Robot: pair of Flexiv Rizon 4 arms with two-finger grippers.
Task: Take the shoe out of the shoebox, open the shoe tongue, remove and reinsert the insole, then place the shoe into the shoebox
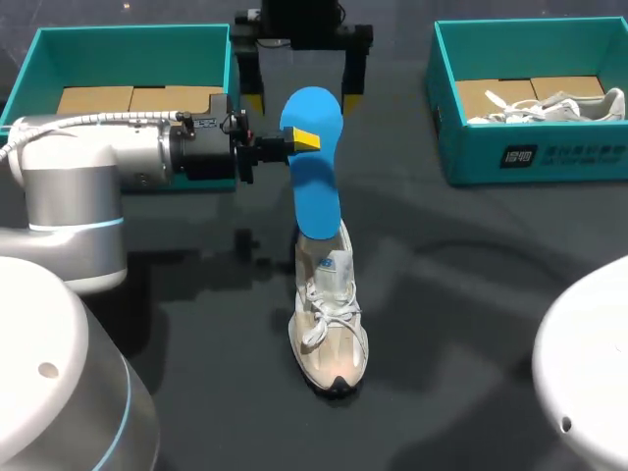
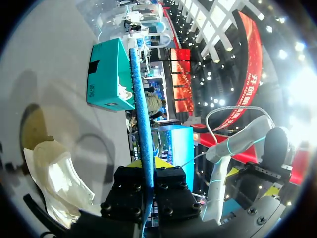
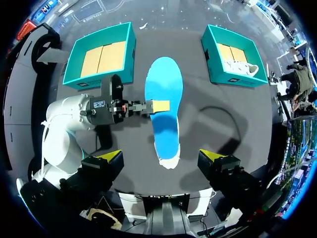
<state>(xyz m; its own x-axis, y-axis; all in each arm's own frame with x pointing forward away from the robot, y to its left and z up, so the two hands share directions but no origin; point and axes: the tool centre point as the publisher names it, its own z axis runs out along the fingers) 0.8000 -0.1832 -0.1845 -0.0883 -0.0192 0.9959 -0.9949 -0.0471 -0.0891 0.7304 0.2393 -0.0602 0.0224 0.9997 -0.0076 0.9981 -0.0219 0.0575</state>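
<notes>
A blue insole (image 1: 314, 167) stands upright, its lower end inside the heel of a beige and white shoe (image 1: 331, 329) that lies mid-table, toe toward the front edge. My left gripper (image 1: 302, 139) reaches in from the left and is shut on the insole's upper part; in the left wrist view the insole (image 2: 142, 114) shows edge-on between the fingers, with the shoe (image 2: 59, 178) below. My right gripper (image 1: 302, 101) hangs open above and behind the insole, touching nothing. From above, the right wrist view shows the insole (image 3: 164, 99), the left gripper (image 3: 159, 106) and the shoe (image 3: 168, 161).
A teal shoebox (image 1: 128, 32) with cardboard inside stands at the back left. Another teal shoebox (image 1: 535, 162) at the back right holds a second white shoe (image 1: 559, 106). Both boxes appear in the right wrist view (image 3: 79, 79) (image 3: 233, 79). Dark tabletop surrounds the shoe.
</notes>
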